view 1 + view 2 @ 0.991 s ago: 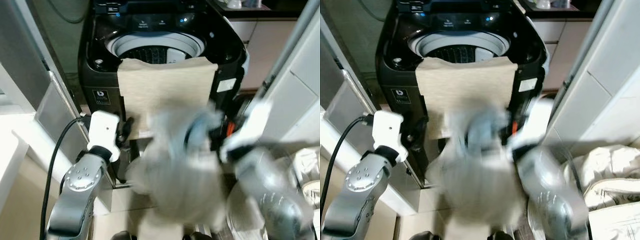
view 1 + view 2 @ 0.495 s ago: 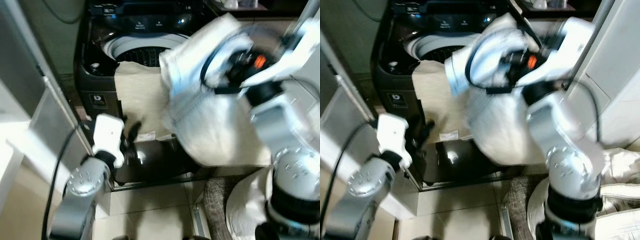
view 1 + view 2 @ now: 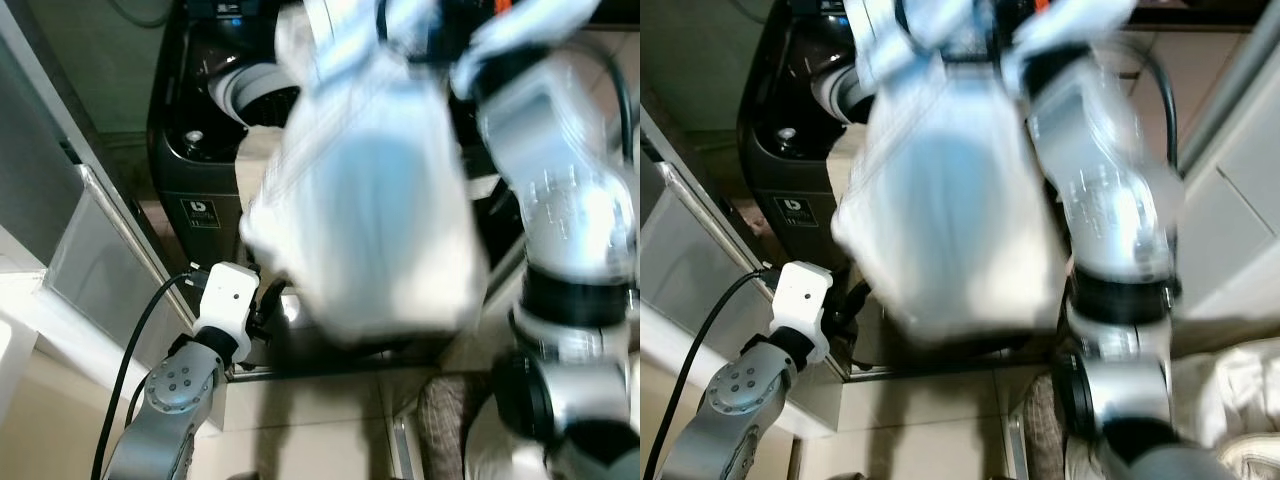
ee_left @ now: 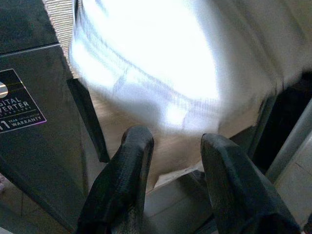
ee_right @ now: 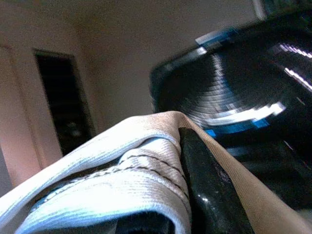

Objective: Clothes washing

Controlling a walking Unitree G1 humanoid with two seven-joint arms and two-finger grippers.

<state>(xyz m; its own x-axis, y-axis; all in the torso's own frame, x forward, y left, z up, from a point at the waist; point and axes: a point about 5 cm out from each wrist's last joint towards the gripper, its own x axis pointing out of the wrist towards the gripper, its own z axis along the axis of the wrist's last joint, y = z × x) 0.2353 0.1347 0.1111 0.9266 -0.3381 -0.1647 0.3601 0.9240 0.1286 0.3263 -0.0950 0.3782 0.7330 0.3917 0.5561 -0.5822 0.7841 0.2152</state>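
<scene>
The left hand (image 4: 170, 146) hangs low at about 7 o'clock in the head views, its two black fingers (image 4: 134, 151) apart and holding nothing, pointed at the front panel of the black top-loading washing machine (image 3: 195, 170). A black cable (image 3: 130, 350) trails down from that wrist.

Across the middle, the large white cloth garment (image 3: 370, 200) hangs in the air in front of the washer, its blurred bulk covering most of the round white drum opening (image 3: 245, 90) at 11 o'clock. It looks soft, light and limp, so it will probably sag and drape from whatever point is held; a bunched fold or a stitched hem seems the surest place to grip. A beige towel (image 4: 165, 156) draped down the washer's front lies behind it and could snag or be dragged along.

At 1 o'clock, the right hand (image 5: 180, 146) is clamped on a seamed fold of the garment, raised above the washer's lid area. The robot's own silver right arm (image 3: 560, 200) crowds the right side, with pale laundry (image 3: 1250, 400) heaped on the floor at 5 o'clock.
</scene>
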